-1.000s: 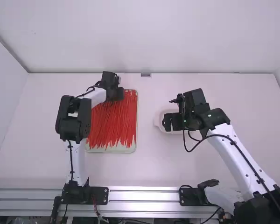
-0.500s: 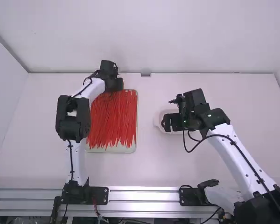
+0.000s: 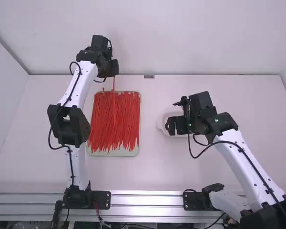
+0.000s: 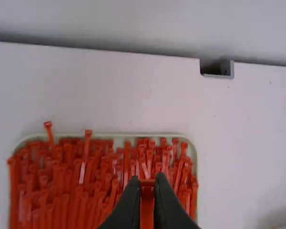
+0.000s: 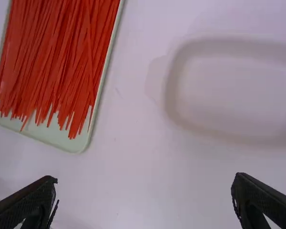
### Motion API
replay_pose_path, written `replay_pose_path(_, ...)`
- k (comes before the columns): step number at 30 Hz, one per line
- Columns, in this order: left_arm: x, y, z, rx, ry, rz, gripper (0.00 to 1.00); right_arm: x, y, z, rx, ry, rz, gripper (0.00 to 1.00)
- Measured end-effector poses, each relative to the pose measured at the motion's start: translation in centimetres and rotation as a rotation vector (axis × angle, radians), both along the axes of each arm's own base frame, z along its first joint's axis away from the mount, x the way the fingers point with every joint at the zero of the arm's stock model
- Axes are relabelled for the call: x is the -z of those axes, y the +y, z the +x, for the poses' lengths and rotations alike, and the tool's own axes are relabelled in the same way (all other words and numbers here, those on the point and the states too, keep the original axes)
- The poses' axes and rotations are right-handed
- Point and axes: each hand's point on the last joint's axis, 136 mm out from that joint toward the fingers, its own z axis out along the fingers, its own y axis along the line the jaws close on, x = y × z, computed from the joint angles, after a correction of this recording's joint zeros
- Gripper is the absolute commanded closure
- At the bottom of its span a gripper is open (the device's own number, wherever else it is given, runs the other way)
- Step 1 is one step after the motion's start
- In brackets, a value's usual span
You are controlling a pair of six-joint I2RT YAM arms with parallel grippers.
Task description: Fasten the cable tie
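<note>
A pale green tray (image 3: 136,151) on the table's left half holds a dense pile of red cable ties (image 3: 115,125). My left gripper (image 3: 107,68) is raised above the tray's far end, near the back wall. It is shut on one red cable tie (image 3: 114,93), which hangs straight down over the pile. In the left wrist view the fingers (image 4: 129,202) pinch that tie (image 4: 147,210) with the tie pile (image 4: 86,181) below. My right gripper (image 3: 174,124) hovers over a white dish (image 3: 160,125), open wide (image 5: 144,181) and holding nothing.
The white dish (image 5: 229,90) lies right of the tray's rim (image 5: 81,145). A small grey bracket (image 4: 217,68) sits at the foot of the back wall (image 3: 148,75). Bare tabletop stretches to the right and toward the front.
My left gripper has risen from the tray's far end toward the back wall, drawing one red tie out of the pile. The right arm has kept still.
</note>
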Motion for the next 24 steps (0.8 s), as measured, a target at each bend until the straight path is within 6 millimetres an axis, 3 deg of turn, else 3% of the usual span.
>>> replay_pose_path(5, -6.1, 0.6, -2.3, -0.014, -0.088, 0.012, 0.98, -0.5, 0.0, 0.1, -0.013, -0.026, 0.002, 0.02)
replay_pose_path(12, -17.3, 1.0, -8.6, -0.011, -0.278, 0.008, 0.98, -1.0, 0.0, 0.1, -0.025, -0.054, 0.003, 0.01)
replay_pose_path(18, -21.2, 0.7, -12.8, 0.007, -0.356, 0.024, 0.98, -1.1, 0.0, 0.1, -0.028, -0.057, 0.004, 0.02)
replay_pose_path(24, -20.0, 1.3, -16.3, -0.004, -0.365, 0.043, 0.98, -1.2, 0.3, -0.1, -0.038, -0.054, 0.016, 0.02)
